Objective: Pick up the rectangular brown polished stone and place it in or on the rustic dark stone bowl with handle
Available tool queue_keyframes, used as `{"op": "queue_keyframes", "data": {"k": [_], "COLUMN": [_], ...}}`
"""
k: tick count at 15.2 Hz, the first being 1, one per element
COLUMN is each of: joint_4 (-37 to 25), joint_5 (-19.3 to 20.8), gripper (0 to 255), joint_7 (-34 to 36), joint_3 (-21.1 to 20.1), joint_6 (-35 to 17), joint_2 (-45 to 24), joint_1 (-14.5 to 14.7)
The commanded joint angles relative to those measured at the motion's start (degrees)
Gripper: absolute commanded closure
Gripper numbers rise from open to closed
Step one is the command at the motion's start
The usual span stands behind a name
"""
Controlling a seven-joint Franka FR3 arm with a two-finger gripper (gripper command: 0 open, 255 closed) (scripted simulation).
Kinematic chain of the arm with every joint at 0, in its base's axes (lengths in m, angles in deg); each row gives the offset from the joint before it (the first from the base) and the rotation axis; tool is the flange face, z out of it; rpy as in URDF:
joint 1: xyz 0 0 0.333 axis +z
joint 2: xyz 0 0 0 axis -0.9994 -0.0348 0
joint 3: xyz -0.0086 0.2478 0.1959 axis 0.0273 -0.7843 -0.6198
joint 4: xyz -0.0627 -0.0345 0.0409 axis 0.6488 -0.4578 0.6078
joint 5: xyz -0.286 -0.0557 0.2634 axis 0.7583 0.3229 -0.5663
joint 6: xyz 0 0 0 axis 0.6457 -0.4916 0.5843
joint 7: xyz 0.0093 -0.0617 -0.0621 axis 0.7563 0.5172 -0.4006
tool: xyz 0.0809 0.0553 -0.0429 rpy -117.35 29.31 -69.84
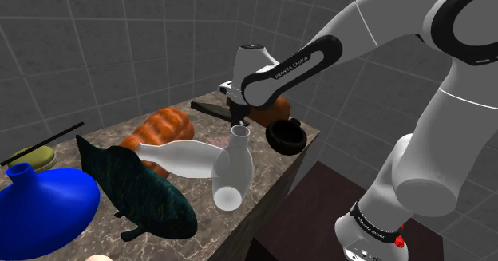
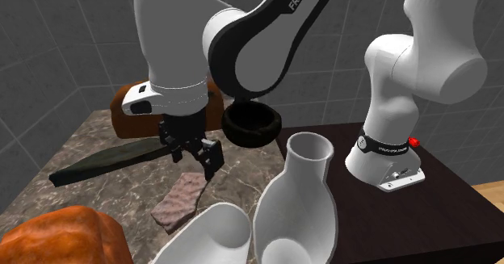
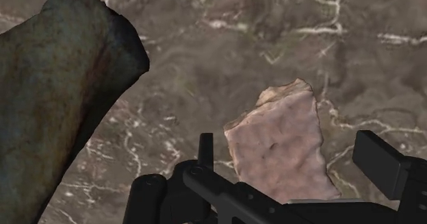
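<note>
The white Franka arm point(image 1: 415, 100) rises from its dark stand point(image 1: 319, 199), bends at the elbow high on the shoulder view's right and reaches down and left over the marble-patterned table point(image 2: 105, 198), so that the hand points straight down at the top. The black gripper point(image 2: 194, 164) is open: its two fingers point(image 3: 380, 159) stand well apart and clasp nothing. The rectangular pinkish-brown stone point(image 3: 280, 144) lies flat on the table right under the hand; in the wrist view it sits between the spread fingers, touching neither. A long dark rough slab point(image 3: 61, 99) lies near the stone on its other side. The dark stone bowl with a handle point(image 2: 252, 123) stands apart from the stone, near the table edge that faces the stand, partly behind the forearm in the second exterior view. Two white vases point(image 1: 232, 172) lie on the table close to the hand. The forearm carries the words "FRANKA EMIKA" point(image 1: 291, 66) in white; in the second exterior view this lettering is cut by the top edge. A black band around the base point(image 2: 380, 145) bears small writing too fine to read.
</note>
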Motion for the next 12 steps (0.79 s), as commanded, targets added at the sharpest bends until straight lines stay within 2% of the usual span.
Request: {"op": "queue_keyframes", "data": {"k": [1, 6, 12], "joint_4": [0.9, 1.3, 1.3], "joint_5": [0.0, 0.6, 0.6], "gripper": [0, 0, 0], "joint_7": [-0.6, -0.2, -0.2], "joint_3": [0.1, 0.3, 0.3], "joint_6": [-1.5, -4.9, -4.9], "joint_2": [-0.5, -3.5, -3.5], "joint_1": [-0.2, -0.2, -0.2]}}
